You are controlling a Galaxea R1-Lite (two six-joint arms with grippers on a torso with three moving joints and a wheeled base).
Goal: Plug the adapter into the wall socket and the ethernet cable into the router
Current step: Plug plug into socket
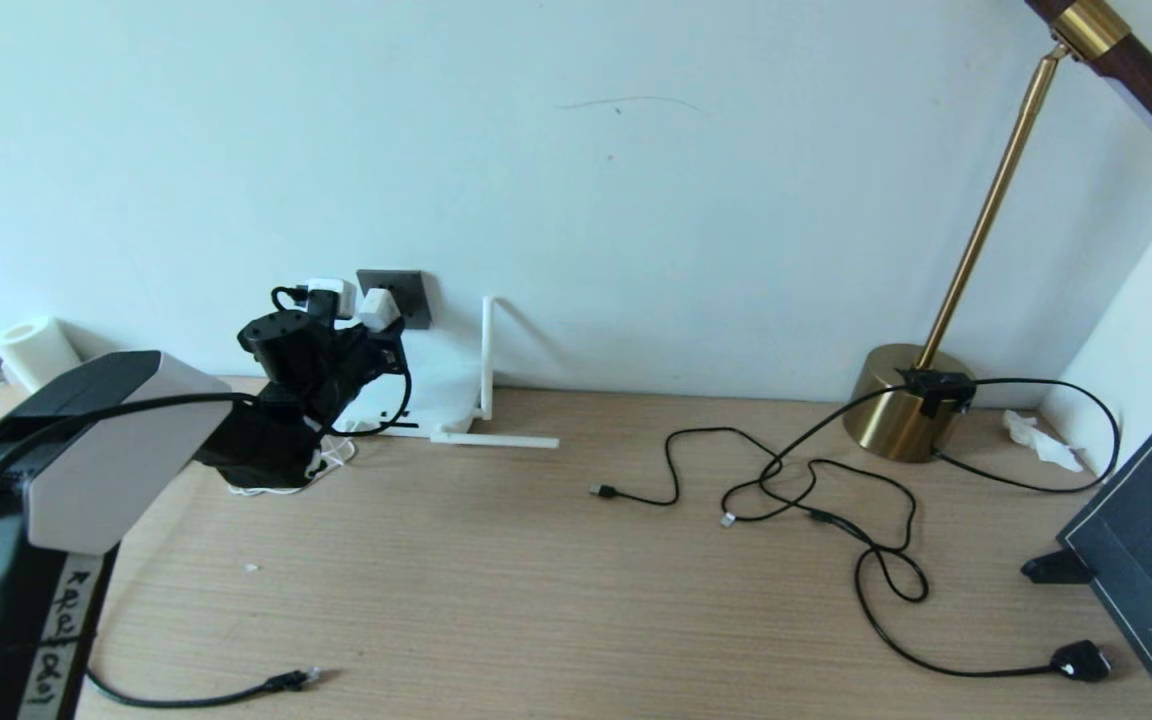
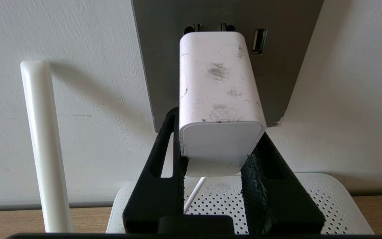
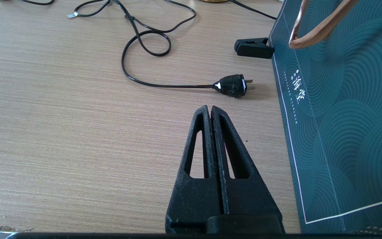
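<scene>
My left gripper [image 1: 376,322] [image 2: 218,134] is shut on the white adapter [image 1: 377,307] [image 2: 217,86], one finger on each side of its rear end. The adapter's front end meets the dark grey wall socket [image 1: 408,288] [image 2: 287,83], with a sliver of its prongs showing at the plug holes. Its thin white cord drops behind it. The white router [image 1: 441,385] [image 2: 330,196] lies against the wall below, one antenna [image 1: 487,345] [image 2: 43,149] upright. The black ethernet cable [image 1: 236,692] lies at the table's near left. My right gripper [image 3: 211,108] hangs shut and empty over the table.
My left arm's white wrist camera shows left of the socket. Thin black cables [image 1: 836,500] sprawl at the middle right, ending in a black plug [image 3: 232,85]. A brass lamp base [image 1: 901,400], a dark teal bag [image 3: 343,132], a black clip [image 3: 254,48] and a white roll [image 1: 34,350] stand around.
</scene>
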